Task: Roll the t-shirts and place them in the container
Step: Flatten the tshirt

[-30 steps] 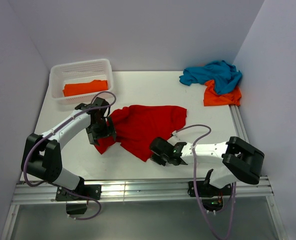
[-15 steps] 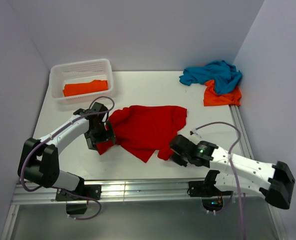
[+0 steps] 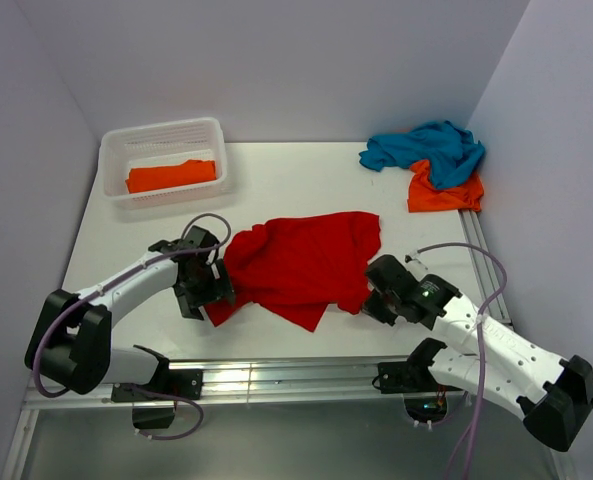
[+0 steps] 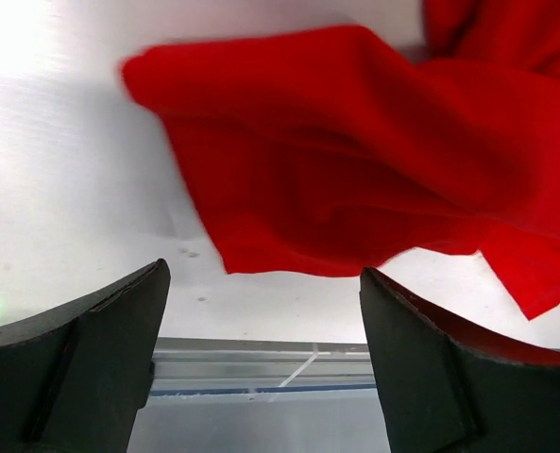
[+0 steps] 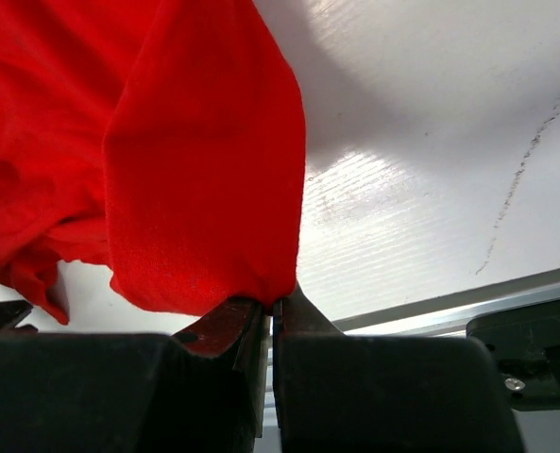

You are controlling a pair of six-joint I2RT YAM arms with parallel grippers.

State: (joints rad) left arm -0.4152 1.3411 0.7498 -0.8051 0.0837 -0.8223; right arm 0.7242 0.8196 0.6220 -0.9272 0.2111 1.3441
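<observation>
— Whereabouts of the red t-shirt [image 3: 298, 265]?

— Rumpled on the white surface [image 3: 306, 180], toward the near edge, between the two arms.

— And the left jaws?

— Spread wide, gripping nothing; just beside the shirt's left corner, with red cloth lying ahead of the fingers [image 4: 81, 368] in the wrist view.

— The right jaws?

— Pressed together, pinching a fold at the shirt's right hem. Cloth there held a little above the surface, shadow beneath.

— Elsewhere?

— Teal t-shirt [image 3: 426, 145] heaped over an orange t-shirt [image 3: 446, 192] at the far right corner, well apart from the red one. Second orange t-shirt [image 3: 171, 176] folded inside the white basket [image 3: 162, 126] at the far left corner, away from both arms.
</observation>
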